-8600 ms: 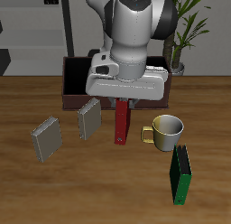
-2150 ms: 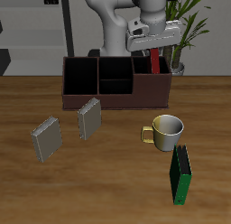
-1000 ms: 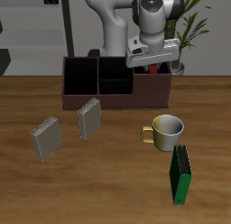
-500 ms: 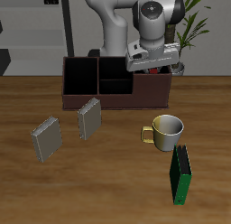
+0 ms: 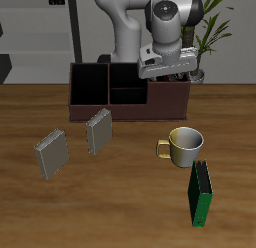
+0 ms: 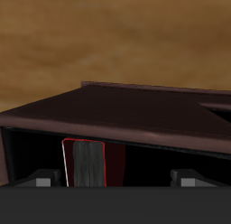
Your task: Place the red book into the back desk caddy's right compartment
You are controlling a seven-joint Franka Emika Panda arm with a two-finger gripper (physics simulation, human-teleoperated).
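The back desk caddy (image 5: 110, 110) is a long maroon-brown box at the table's back. My gripper (image 5: 170, 76) hangs just over its right compartment (image 5: 168, 92), the end bay nearest the plant. In the wrist view the red book (image 6: 86, 164) stands upright inside that black-lined bay, under the caddy's wall (image 6: 135, 115). My gripper (image 6: 114, 181) is open there: the fingertips (image 6: 42, 181) stand wide apart and the book is free between them, closer to one. In the exterior view the book is hidden behind my hand and the caddy wall.
A cream mug (image 5: 185, 145) stands in front of the caddy. A green book (image 5: 200, 193) stands near the table's front edge. Two grey books (image 5: 98, 131) (image 5: 51, 154) lie on the other side. A potted plant (image 5: 205, 32) stands behind the caddy.
My gripper has shifted a little to the left over the end bay. The red book was already down inside the caddy a second ago.
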